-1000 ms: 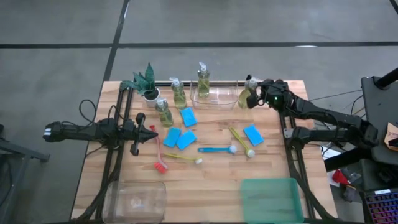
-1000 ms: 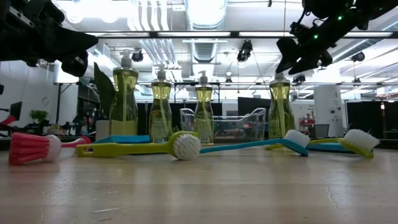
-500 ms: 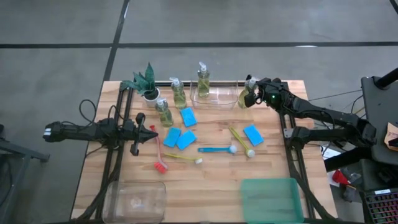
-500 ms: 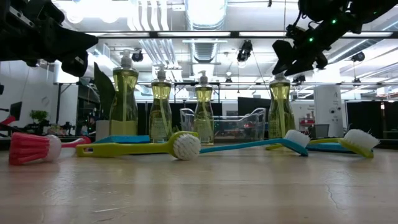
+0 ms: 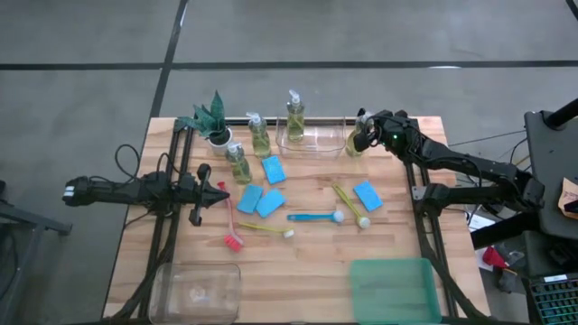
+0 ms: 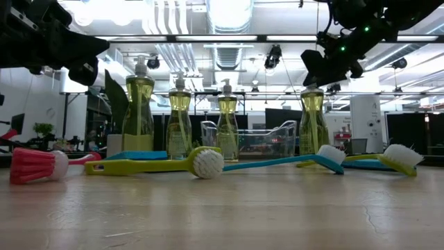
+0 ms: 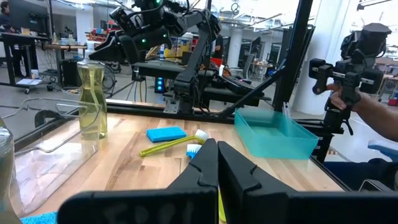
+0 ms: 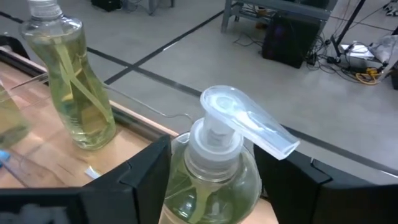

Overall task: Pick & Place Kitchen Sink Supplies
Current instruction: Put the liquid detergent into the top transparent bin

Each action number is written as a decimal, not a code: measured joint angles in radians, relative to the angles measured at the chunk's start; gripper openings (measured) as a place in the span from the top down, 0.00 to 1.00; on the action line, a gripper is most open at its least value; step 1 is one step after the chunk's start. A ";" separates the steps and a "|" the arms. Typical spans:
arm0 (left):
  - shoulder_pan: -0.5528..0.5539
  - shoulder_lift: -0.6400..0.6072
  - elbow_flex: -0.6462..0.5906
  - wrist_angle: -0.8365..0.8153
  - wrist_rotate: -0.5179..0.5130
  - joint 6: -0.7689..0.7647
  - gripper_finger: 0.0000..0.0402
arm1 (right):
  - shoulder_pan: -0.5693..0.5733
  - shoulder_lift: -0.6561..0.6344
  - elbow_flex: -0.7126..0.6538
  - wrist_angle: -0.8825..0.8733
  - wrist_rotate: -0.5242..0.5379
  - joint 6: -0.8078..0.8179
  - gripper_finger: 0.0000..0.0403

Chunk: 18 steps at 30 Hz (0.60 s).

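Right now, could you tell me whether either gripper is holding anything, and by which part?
Nothing is held yet. The right gripper is open, its fingers either side of a soap bottle just below the pump. The left gripper is shut and empty.

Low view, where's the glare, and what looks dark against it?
Low view: ceiling lights blow out white along the top, and both arms read as black silhouettes, including the right tool over a soap bottle. High view: even light, no glare.
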 joint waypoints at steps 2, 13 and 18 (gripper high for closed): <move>0.000 0.000 0.000 0.000 0.000 0.000 1.00 | 0.000 0.000 0.000 0.000 -0.007 -0.003 0.49; 0.000 0.000 0.000 0.000 0.000 0.000 1.00 | 0.000 -0.001 0.001 0.000 -0.039 -0.022 0.74; 0.000 0.000 0.000 0.000 0.000 0.000 1.00 | 0.000 -0.002 0.001 -0.001 -0.040 -0.035 0.76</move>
